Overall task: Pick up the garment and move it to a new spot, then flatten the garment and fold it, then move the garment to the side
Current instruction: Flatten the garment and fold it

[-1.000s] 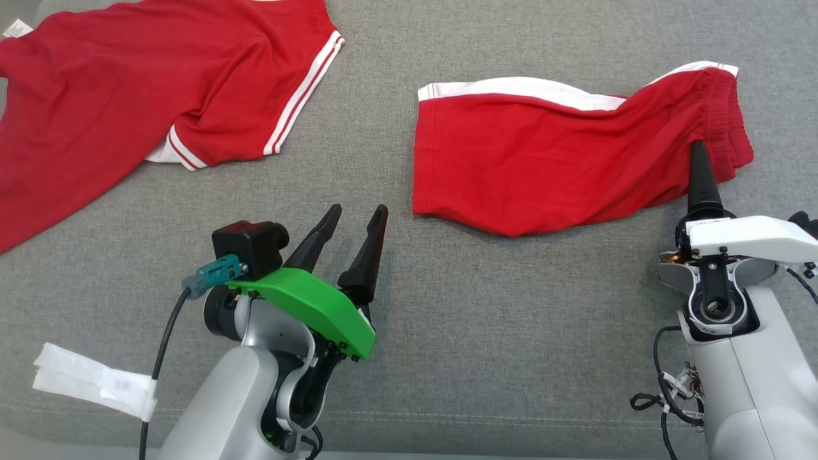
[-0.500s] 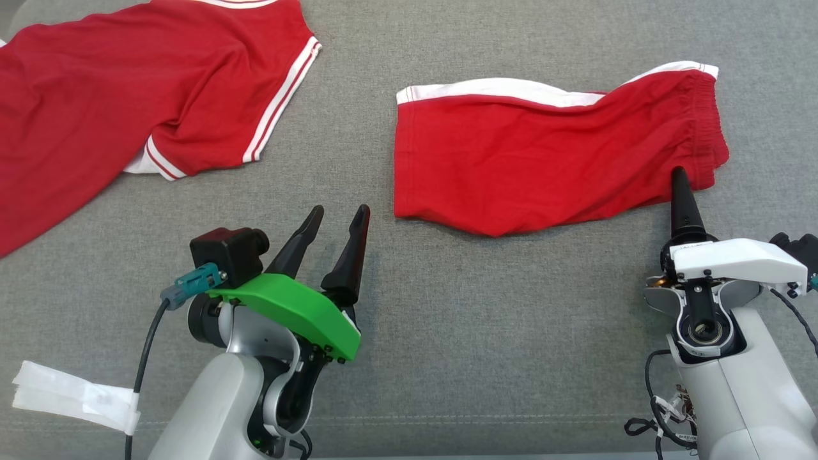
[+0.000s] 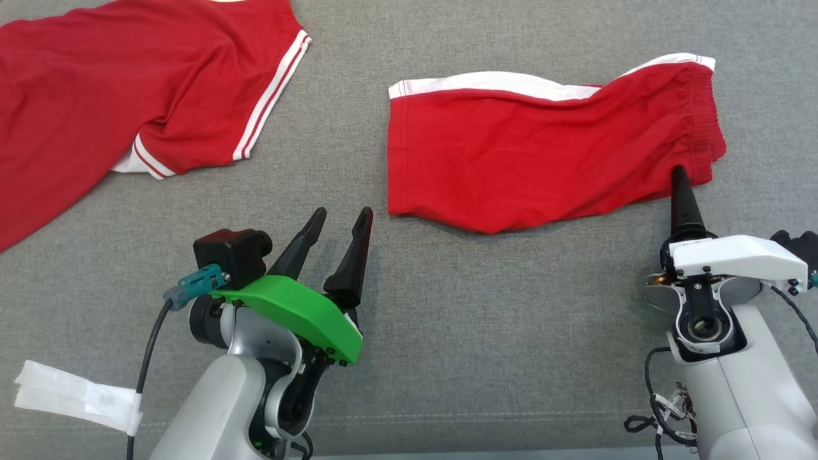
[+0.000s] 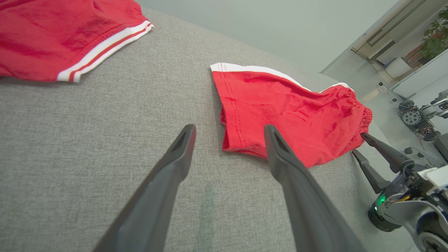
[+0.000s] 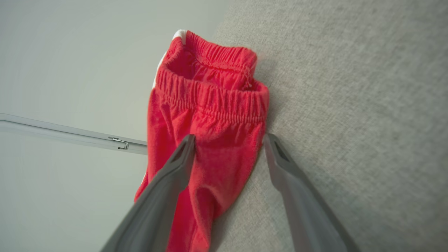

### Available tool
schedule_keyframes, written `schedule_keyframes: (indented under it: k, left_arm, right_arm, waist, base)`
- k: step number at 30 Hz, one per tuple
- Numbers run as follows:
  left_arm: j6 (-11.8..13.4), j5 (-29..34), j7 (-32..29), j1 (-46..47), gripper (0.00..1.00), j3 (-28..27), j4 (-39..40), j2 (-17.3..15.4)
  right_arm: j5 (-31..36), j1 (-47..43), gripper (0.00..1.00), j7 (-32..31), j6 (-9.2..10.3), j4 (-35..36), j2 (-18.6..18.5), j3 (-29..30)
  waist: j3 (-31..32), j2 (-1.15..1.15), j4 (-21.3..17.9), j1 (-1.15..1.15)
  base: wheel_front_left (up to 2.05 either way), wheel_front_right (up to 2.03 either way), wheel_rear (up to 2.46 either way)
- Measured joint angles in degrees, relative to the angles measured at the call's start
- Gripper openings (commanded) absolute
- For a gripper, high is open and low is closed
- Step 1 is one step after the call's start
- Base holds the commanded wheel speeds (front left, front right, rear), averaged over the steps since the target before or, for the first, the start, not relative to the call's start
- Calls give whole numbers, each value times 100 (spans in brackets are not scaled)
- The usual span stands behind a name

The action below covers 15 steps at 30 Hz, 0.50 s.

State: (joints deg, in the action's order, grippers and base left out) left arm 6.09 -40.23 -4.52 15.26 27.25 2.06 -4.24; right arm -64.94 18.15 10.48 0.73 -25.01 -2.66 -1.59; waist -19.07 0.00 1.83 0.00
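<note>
Apparently lining up the grasp on the folded red shorts point(image 3: 549, 147) lying right of centre on the bench point(image 3: 498, 319), right pincer point(image 5: 229, 140) parted astride the waistband point(image 5: 213, 101) end, left pincer point(image 3: 343, 212) parted and empty nearby; next, close and lift.

Left end effector point(image 3: 342, 212) fingers apart; right end effector point(image 5: 230, 138) fingers apart.

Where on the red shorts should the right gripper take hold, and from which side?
Probably at the near corner of the elastic waistband, coming from the robot's side. The red shorts lie flat on the grey surface, and that gathered band gives a thick edge; the open right gripper straddles the cloth near it.
</note>
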Motion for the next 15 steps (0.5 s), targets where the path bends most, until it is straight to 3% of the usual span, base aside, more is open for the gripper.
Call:
schedule_keyframes:
  k: [12, 13, 14, 15]
  left_arm:
    - [1, 116, -54, 0, 100, 93, -25, 8]
    - [1, 116, -54, 0, 100, 93, -32, 8]
    - [2, 116, -54, -1, 100, 93, -40, 8]
    - [2, 116, -54, -1, 100, 93, -49, 8]
  right_arm:
    - [202, 204, 100, -103, 299, -241, -310, 33]
    - [210, 224, 90, -115, 302, -261, -327, 30]
    - [225, 245, 74, -130, 335, -275, -344, 25]
    - [242, 261, 49, -145, 339, -283, -361, 19]
  waist:
    - [68, 0, 169, 0]
    - [77, 0, 182, 0]
    - [88, 0, 194, 0]
    - [100, 0, 204, 0]
  base:
    - [0, 0, 0]
    - [0, 0, 0]
    - [0, 0, 0]
    - [0, 0, 0]
